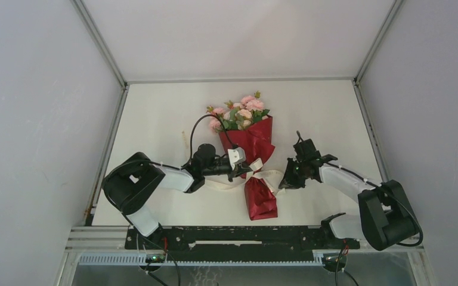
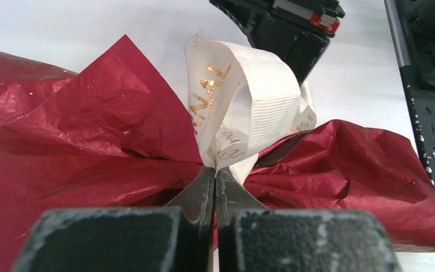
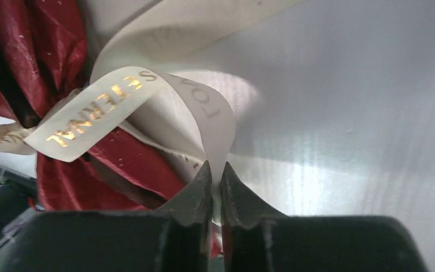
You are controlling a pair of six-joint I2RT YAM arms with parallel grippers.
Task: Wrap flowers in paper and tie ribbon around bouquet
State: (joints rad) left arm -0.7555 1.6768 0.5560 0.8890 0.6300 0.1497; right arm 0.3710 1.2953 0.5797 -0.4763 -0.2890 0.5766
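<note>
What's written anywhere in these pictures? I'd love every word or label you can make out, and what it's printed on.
"ETERNAL": gold letters on the cream ribbon, right wrist view.
"NAL": a word's tail on the ribbon's loop, left wrist view.
Other gold letters on the ribbon's folds: too creased or cut off to read.
Top view: nothing readable.

Count from all three views:
- One bouquet (image 1: 255,142) is being counted.
- One white table (image 1: 325,113) is being counted under it.
- One dark red paper sheet (image 2: 90,130) is being seen.
- One cream ribbon (image 2: 260,85), gold-lettered, is being seen.
- Pink blooms (image 1: 244,113): about six are being made out from above. The exact number is not being resolved.
- Two arms are being shown.
- Two grippers are being shown: left gripper (image 2: 215,171) and right gripper (image 3: 216,170). Two fingers are being seen on each.
</note>
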